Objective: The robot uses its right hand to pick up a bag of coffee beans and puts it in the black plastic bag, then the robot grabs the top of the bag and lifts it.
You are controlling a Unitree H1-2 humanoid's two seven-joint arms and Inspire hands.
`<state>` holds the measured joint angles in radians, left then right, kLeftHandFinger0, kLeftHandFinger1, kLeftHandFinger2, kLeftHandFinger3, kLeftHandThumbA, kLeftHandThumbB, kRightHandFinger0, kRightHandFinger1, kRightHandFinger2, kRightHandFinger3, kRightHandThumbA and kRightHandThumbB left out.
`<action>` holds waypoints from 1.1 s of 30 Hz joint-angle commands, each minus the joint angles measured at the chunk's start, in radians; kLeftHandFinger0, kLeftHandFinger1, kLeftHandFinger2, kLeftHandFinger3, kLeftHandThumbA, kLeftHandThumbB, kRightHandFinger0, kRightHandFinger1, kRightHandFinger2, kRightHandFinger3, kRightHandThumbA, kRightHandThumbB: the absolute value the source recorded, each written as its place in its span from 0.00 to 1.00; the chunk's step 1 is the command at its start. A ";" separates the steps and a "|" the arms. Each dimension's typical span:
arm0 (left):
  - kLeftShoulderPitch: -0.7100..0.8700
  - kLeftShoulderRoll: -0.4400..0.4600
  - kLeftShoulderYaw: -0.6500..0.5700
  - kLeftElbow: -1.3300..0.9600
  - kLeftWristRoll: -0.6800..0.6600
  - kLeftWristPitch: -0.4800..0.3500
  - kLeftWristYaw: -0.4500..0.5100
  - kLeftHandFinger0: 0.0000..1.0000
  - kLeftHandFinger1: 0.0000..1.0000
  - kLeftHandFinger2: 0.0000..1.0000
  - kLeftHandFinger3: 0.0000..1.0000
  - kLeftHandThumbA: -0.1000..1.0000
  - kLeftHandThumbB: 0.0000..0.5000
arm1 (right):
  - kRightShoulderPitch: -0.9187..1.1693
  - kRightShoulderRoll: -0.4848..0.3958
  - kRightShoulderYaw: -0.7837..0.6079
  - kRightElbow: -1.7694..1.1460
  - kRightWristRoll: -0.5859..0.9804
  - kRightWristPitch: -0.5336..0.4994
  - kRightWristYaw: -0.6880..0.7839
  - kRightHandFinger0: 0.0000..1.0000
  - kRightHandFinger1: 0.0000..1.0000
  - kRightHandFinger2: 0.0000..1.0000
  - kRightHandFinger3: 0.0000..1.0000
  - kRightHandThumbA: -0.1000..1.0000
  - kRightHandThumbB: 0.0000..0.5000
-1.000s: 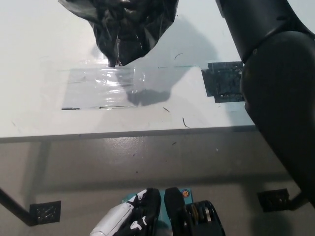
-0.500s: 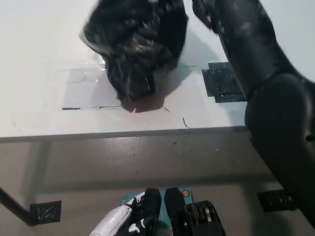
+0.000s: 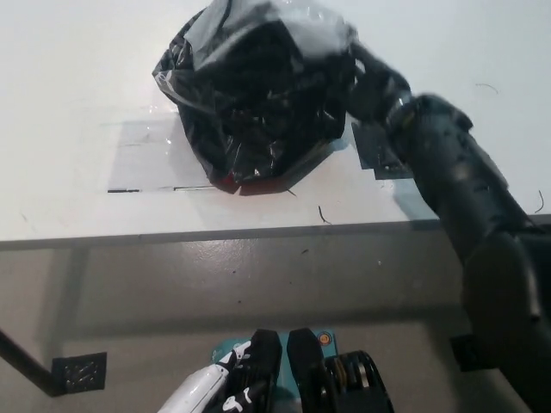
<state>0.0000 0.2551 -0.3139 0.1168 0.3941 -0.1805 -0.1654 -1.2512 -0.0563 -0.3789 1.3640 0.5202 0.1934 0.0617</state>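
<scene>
In the head view, we see the black plastic bag (image 3: 258,103) sitting on the white surface (image 3: 69,103), crumpled and bulging, its glossy film catching the light along the top. A small reddish patch shows at its lower edge, just above the front border of the surface; we cannot tell what it is. The bag lies partly over a strip of clear tape (image 3: 142,155) stuck to the surface. The black right arm reaches in from the lower right, and the right hand (image 3: 372,82) meets the bag's upper right side, touching the plastic. The fingers are hidden against the dark film, so we cannot tell whether they are closed on the bag or only resting on it. A patch of dark tape (image 3: 374,155) lies on the surface just beneath the wrist. The white left hand (image 3: 211,394) rests low at the bottom of the picture, well apart from the bag; we cannot tell how its fingers stand.
</scene>
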 commanded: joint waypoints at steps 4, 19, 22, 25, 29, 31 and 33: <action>0.019 0.017 0.015 -0.014 -0.007 -0.030 0.011 0.94 0.87 0.94 1.00 1.00 0.47 | -0.061 -0.121 0.490 -0.071 -0.427 -0.052 0.281 1.00 1.00 1.00 1.00 0.74 0.97; 0.008 0.008 0.038 0.017 -0.043 -0.069 0.015 1.00 1.00 1.00 1.00 1.00 0.42 | -0.139 -0.222 0.513 -0.244 -0.338 0.035 0.311 1.00 1.00 1.00 1.00 0.71 1.00; 0.006 0.011 0.043 0.011 -0.041 -0.066 0.014 1.00 1.00 1.00 1.00 1.00 0.43 | -0.152 -0.238 0.527 -0.300 -0.361 0.053 0.319 1.00 1.00 1.00 1.00 0.68 1.00; 0.000 0.014 0.048 0.019 -0.042 -0.079 0.014 1.00 1.00 1.00 1.00 1.00 0.41 | -0.151 -0.258 0.519 -0.370 -0.362 0.092 0.340 1.00 1.00 1.00 1.00 0.70 1.00; 0.002 0.014 0.048 0.022 -0.038 -0.078 0.008 1.00 1.00 1.00 1.00 1.00 0.41 | -0.130 -0.280 0.510 -0.471 -0.368 0.120 0.345 1.00 1.00 1.00 1.00 0.98 0.97; 0.008 0.014 0.049 0.016 -0.038 -0.069 0.005 1.00 1.00 1.00 1.00 1.00 0.43 | -0.103 -0.291 0.489 -0.576 -0.354 0.177 0.341 1.00 1.00 1.00 1.00 1.00 0.96; 0.013 0.017 0.052 0.004 -0.032 -0.056 0.004 1.00 1.00 1.00 1.00 1.00 0.43 | -0.084 -0.307 0.480 -0.655 -0.339 0.196 0.369 1.00 1.00 1.00 1.00 1.00 0.94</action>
<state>0.0095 0.2560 -0.2710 0.1469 0.3690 -0.2196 -0.1629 -1.3142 -0.3044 0.1293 0.8762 0.1681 0.3017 0.3734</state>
